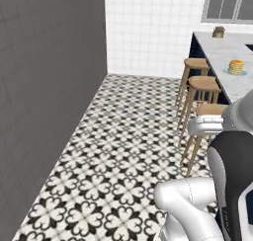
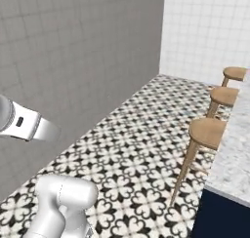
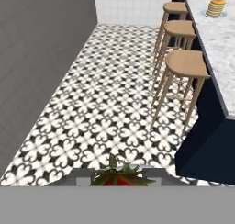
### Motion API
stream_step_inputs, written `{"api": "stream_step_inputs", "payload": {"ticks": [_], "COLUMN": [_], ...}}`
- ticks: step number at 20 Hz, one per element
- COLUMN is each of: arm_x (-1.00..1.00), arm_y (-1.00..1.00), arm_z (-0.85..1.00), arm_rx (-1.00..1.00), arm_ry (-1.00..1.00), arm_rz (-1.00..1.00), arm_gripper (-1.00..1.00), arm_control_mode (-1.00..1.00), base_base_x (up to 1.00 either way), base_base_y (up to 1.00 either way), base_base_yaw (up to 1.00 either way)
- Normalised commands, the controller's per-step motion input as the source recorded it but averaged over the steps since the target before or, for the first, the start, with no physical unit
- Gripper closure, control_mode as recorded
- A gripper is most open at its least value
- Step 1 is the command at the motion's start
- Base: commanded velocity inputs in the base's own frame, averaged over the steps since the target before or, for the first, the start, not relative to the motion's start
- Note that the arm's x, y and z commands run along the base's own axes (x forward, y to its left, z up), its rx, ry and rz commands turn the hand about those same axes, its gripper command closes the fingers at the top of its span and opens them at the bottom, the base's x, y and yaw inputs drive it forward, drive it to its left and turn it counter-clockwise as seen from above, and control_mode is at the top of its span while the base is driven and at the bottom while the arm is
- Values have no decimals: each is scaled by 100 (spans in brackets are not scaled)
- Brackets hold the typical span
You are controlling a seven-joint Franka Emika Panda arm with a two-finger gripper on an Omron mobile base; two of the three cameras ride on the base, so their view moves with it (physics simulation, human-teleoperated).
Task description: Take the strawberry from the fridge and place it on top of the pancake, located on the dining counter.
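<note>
Red fruit with green leaves, the strawberry (image 3: 120, 177), sits at the bottom centre of the hand view, between the dark finger tips of the claw (image 3: 120, 181). The claw is pinched on the strawberry, with the berry's leafy crown pointing up into the view above the patterned floor (image 3: 105, 108).

The pancake (image 1: 236, 66) is a small golden stack on a pale blue plate (image 1: 231, 72). It rests on the marble worktop (image 1: 222, 52) at the right of the left base view, well apart from the claw. In the hand view the same stack appears at the top right, on the far part of the worktop.

Three round wooden stools (image 1: 202, 84) stand in a row along the navy base (image 3: 206, 140) of the worktop, on its floor side. In the right base view the nearest stool (image 2: 205, 132) stands just beside the worktop edge.

A small brown object (image 1: 218, 32) stands at the far end of the worktop, near a window (image 1: 230, 5); its kind cannot be determined.

A plain grey wall (image 1: 49, 87) runs along the left side of the floor and meets a white tiled wall (image 1: 153, 27) at the far end.
</note>
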Motion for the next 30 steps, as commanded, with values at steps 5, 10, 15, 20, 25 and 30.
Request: {"api": "stream_step_inputs", "payload": {"ticks": [5, 10, 15, 20, 25, 30], "arm_x": [0, 0, 0, 0, 0, 0], "arm_y": [0, 0, 0, 0, 0, 0], "arm_z": [0, 0, 0, 0, 0, 0], "arm_rx": [0, 0, 0, 0, 0, 0], "arm_ry": [0, 0, 0, 0, 0, 0], "arm_rz": [0, 0, 0, 0, 0, 0], "arm_gripper": [100, 100, 100, 100, 100, 100], "arm_control_mode": [100, 100, 100, 100, 100, 100], "base_base_x": [100, 100, 100, 100, 100, 100], "base_base_y": [71, 71, 77, 85, 94, 100], "base_base_yaw": [-67, -67, -65, -63, -59, -52]}}
